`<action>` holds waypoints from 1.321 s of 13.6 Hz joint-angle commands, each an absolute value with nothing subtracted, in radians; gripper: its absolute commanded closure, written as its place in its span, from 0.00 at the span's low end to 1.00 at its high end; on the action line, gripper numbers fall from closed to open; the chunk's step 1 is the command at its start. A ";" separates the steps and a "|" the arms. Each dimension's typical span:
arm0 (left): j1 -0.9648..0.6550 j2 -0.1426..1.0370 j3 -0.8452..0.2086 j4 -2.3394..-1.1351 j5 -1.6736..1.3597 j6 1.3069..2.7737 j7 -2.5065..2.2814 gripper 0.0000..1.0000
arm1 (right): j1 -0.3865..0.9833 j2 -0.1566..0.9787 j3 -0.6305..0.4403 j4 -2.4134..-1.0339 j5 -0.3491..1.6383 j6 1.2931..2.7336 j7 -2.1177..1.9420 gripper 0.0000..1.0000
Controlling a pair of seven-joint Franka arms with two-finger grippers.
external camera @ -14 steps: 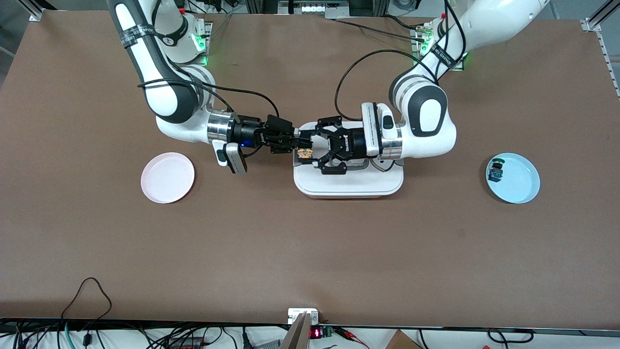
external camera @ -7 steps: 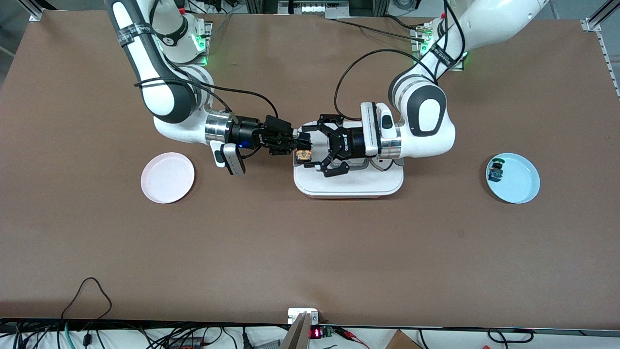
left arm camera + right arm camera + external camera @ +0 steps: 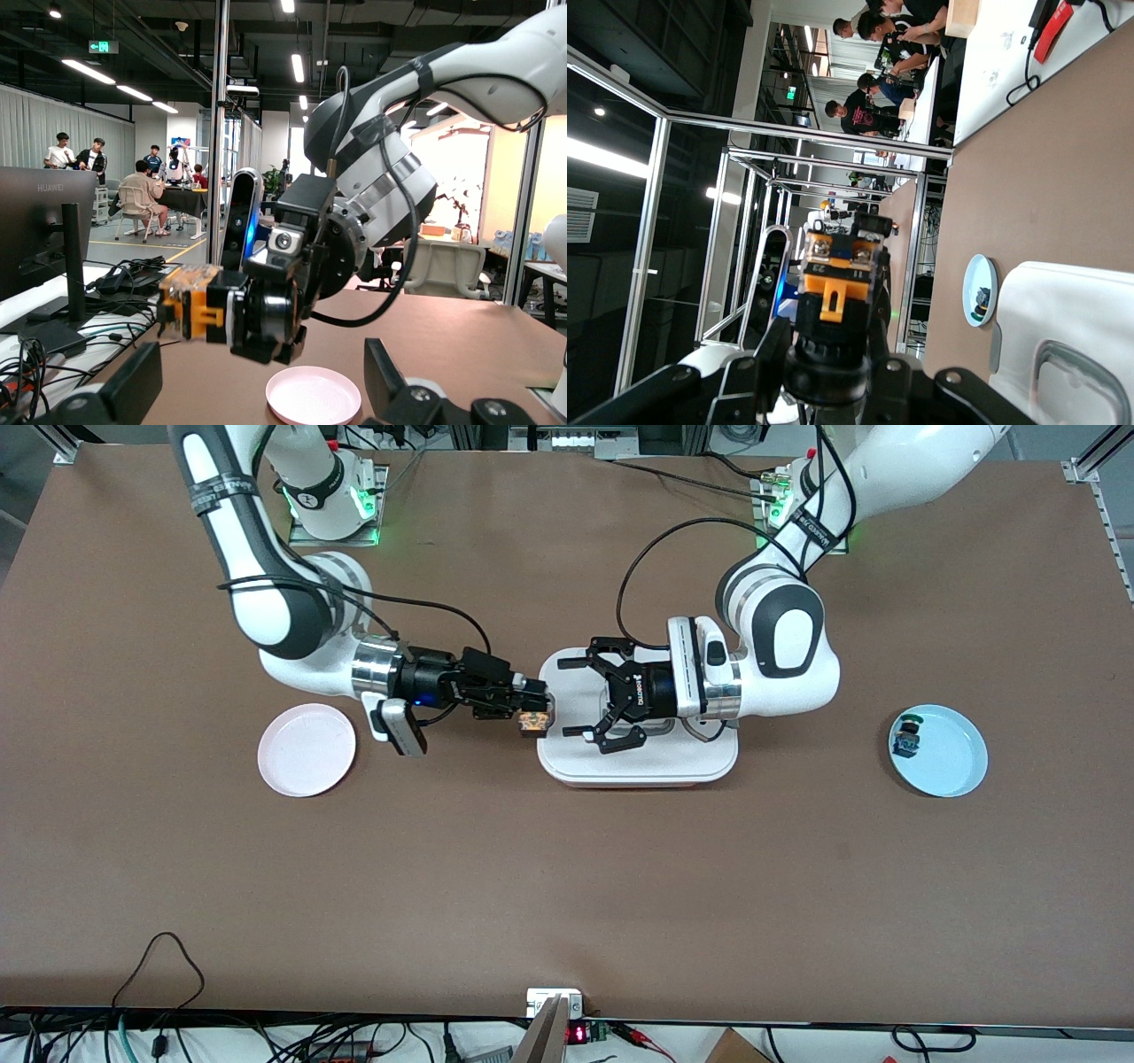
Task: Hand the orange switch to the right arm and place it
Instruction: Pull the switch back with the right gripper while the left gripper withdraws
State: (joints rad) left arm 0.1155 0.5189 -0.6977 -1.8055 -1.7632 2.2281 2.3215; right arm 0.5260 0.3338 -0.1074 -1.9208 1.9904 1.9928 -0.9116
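We see a pink plate (image 3: pixel 306 749) toward the right arm's end of the table. The right gripper (image 3: pixel 537 710) is clamped on the orange switch (image 3: pixel 532 724), holding it in the air over the edge of the white tray (image 3: pixel 638 766). The left gripper (image 3: pixel 585 698) hangs over the tray, fingers spread apart and holding nothing. A blue plate (image 3: pixel 948 766) carries a blue-green part (image 3: pixel 905 736).

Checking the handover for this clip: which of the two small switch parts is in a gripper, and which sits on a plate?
The orange switch is clamped in the right gripper in the air. The blue-green one lies on the light blue plate, toward the left arm's end.
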 commanded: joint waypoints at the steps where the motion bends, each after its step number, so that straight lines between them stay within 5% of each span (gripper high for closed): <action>1: 0.144 0.517 -0.687 -1.804 -1.726 2.162 2.271 0.00 | 0.451 0.341 -0.101 -1.904 1.895 1.903 -0.855 1.00; 9: 0.216 0.494 -0.689 -1.789 -1.398 2.103 1.966 0.00 | 0.207 0.287 -0.103 -1.925 1.594 1.583 -0.764 1.00; 18: 0.293 0.468 -0.687 -1.674 -0.841 1.913 1.354 0.00 | 0.080 0.046 -0.107 -1.959 1.150 1.569 -0.455 1.00</action>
State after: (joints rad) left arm 0.2707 0.4778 -0.6885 -1.6830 -0.9135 1.9652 1.4648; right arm 0.1153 0.1108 -0.1155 -1.9381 1.2467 1.5642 -0.5275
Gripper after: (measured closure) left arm 0.000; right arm 0.604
